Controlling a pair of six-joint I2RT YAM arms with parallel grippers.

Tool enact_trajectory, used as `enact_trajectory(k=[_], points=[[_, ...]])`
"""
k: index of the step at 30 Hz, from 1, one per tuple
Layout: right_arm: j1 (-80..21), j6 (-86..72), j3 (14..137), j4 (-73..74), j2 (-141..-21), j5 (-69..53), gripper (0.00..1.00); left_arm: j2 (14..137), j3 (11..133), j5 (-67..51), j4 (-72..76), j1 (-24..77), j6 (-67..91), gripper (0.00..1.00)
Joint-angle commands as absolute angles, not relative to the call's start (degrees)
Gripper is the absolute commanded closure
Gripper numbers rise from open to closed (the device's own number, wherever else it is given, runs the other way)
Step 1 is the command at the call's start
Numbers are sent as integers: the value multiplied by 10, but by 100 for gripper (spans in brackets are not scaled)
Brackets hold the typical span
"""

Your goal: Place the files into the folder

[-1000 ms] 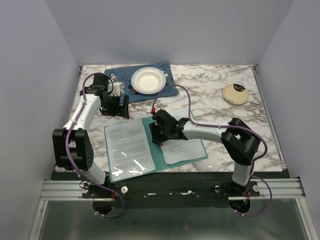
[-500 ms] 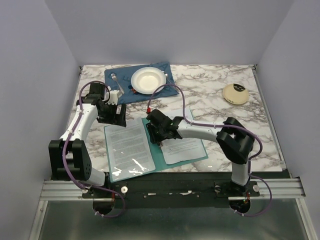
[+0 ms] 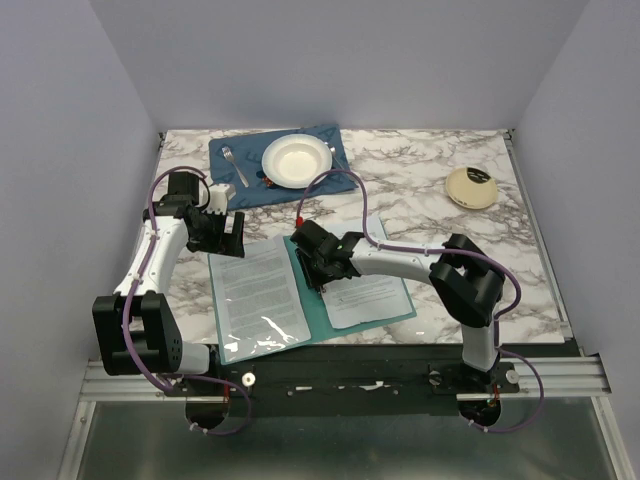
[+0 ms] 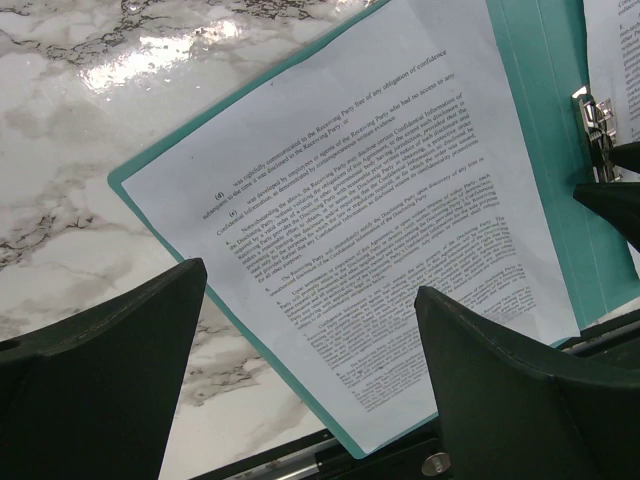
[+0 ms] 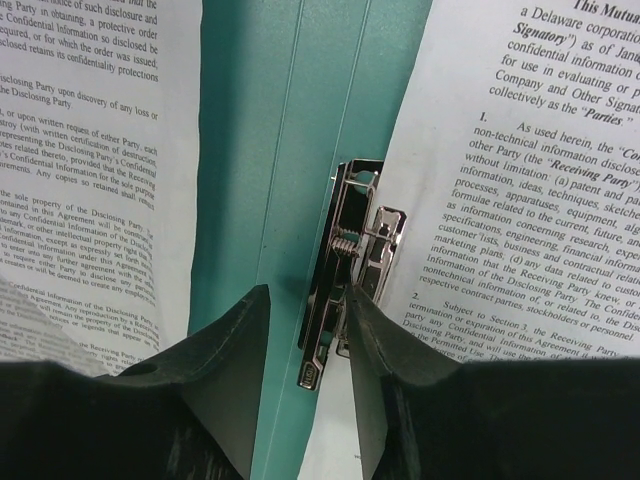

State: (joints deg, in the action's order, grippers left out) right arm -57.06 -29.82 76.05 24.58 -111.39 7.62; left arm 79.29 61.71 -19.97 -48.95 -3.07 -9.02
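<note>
The right hand (image 5: pixel 307 300) points down at the spine of the open folder (image 5: pixel 300 120). Its fingers stand narrowly apart with the near end of the metal clip (image 5: pixel 345 270) between them. The right finger lies against the clip's lever, and a strip of teal shows between the left finger and the clip. The right wrist view shows this best. From above, the right hand (image 3: pixel 318 262) hides the clip.

The left hand (image 4: pixel 310 280) is spread wide and holds nothing. It hangs above the far end of the left sheet (image 4: pixel 370 230).

The files lie in the folder (image 3: pixel 312 310), which is open flat at the near edge of the counter (image 3: pixel 420 180). The left sheet (image 3: pixel 260 290) is on one leaf and the right sheet (image 3: pixel 370 295) on the other, with the teal spine bare between them. The left wrist view catches the clip (image 4: pixel 597 120) at its right edge, and the teal border around the left sheet's corner. The top view alone shows a plate (image 3: pixel 295 160) on a blue mat (image 3: pixel 240 160) at the far side, well apart from the folder.

A second ago the left hand (image 3: pixel 228 235) was farther back, near the mat. It has since come nearer and now sits over the sheet's far edge. The right hand has turned slightly in place at the spine. Folder and sheets lie as before.
</note>
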Motion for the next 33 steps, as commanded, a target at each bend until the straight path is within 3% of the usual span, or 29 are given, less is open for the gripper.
enact_trajectory(k=[1, 8, 13, 18, 25, 33], points=[[-575, -306, 781, 283, -1137, 88, 56, 774, 604, -197, -489, -39, -106, 1], [-596, -312, 833, 332, -1185, 115, 61, 766, 599, -192, -492, -45, -114, 1], [-607, -331, 881, 399, -1226, 164, 79, 770, 595, -193, -490, -51, -120, 1], [-605, -343, 878, 424, -1230, 207, 88, 773, 594, -192, -489, -54, -123, 1], [-553, -402, 732, 335, -1116, 159, 98, 777, 595, -199, -483, -60, -134, 1], [-483, -430, 607, 229, -937, 111, 99, 835, 620, -239, -488, -67, -148, 1]])
